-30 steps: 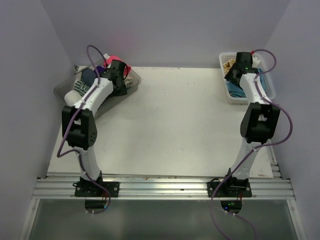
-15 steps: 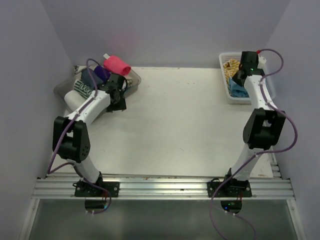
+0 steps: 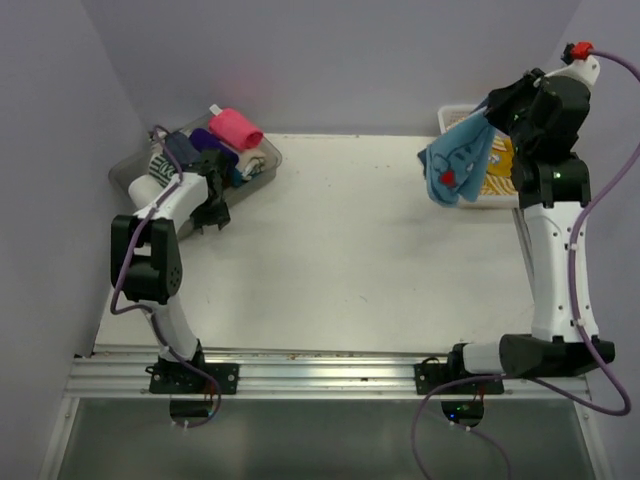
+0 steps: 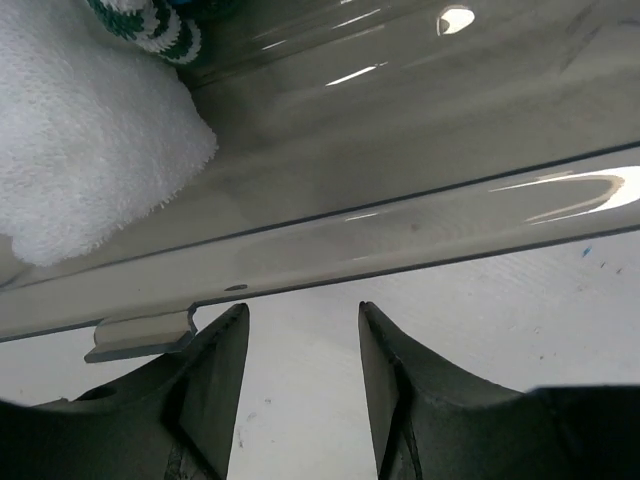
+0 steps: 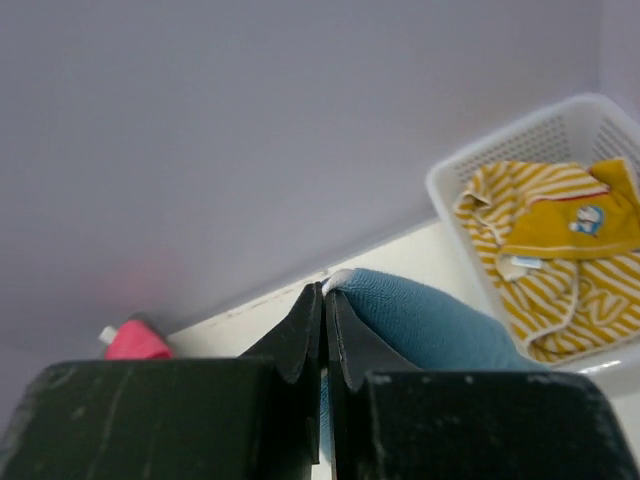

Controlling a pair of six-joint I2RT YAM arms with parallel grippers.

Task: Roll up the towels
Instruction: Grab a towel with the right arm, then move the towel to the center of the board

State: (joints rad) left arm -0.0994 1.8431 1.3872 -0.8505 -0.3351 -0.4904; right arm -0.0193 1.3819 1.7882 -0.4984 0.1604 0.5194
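Note:
My right gripper [image 3: 487,112] is raised above the table's back right, shut on a corner of a light blue towel [image 3: 455,165] that hangs below it. In the right wrist view the jaws [image 5: 325,295] pinch the blue towel [image 5: 430,325] at its white edge. A mustard-yellow striped towel [image 5: 540,260] lies in the white basket [image 5: 520,130]. My left gripper [image 3: 212,205] is low on the table beside the clear tray [image 3: 130,170], open [image 4: 300,320] with nothing between its fingers. A rolled hot pink towel [image 3: 236,127] rests on the tray's far end.
The tray wall [image 4: 400,150] stands right in front of my left fingers, with a white towel [image 4: 80,150] and a green striped one [image 4: 150,25] behind it. The basket [image 3: 465,118] sits at the back right corner. Purple walls close in the back and sides.
My right arm has risen out of the basket with the blue towel pinched in it. My left arm has drawn back from the tray down to the table, leaving the pink roll there.

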